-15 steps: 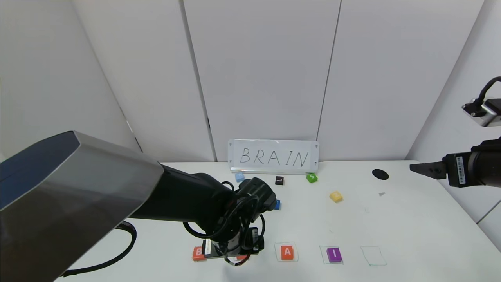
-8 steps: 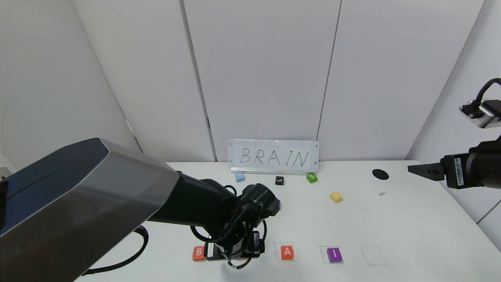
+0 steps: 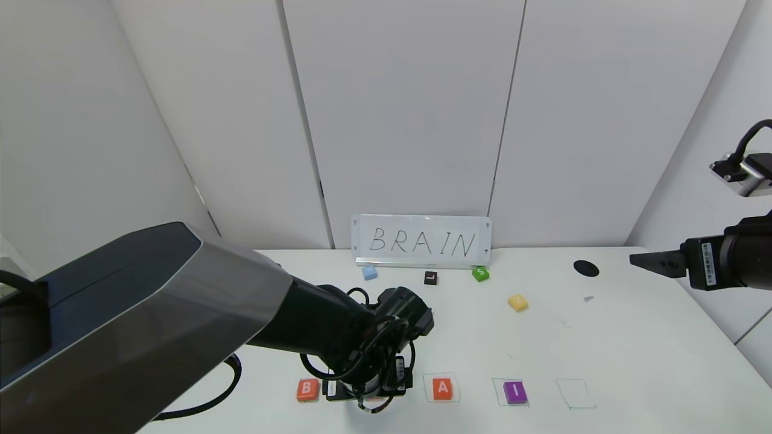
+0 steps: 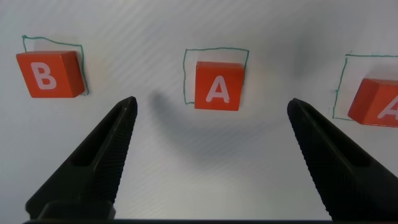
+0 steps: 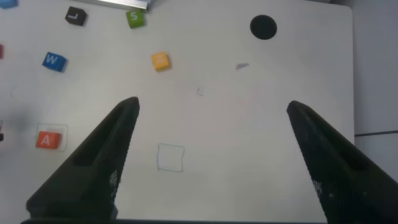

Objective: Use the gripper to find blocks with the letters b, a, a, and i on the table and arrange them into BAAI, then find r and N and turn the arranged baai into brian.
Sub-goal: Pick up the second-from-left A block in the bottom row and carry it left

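Observation:
On the white table [image 3: 603, 337] an orange B [image 3: 306, 389], an orange A [image 3: 442, 388] and a purple I [image 3: 514, 392] lie in a row along the front edge. My left gripper [image 3: 369, 393] hangs low between B and that A, covering the other A in the head view. The left wrist view shows that gripper [image 4: 211, 104] open just over the middle A [image 4: 218, 86], with B [image 4: 48, 73] and the other A [image 4: 379, 102] to either side. The yellow N [image 3: 517, 302] lies farther back. The r is hidden. My right gripper [image 3: 642, 260] is open, high at the right.
A BRAIN sign [image 3: 422, 241] stands at the back, with a light blue block [image 3: 370, 272], a black block [image 3: 430, 278] and a green S [image 3: 480, 273] before it. The blue W [image 5: 53, 61] shows in the right wrist view. An empty green square [image 3: 576, 393] lies right of I, a black hole [image 3: 585, 268] at back right.
My left arm has come down a little and its gripper has slid slightly right, uncovering the B fully and hiding the blue block behind the wrist. The right arm has barely moved.

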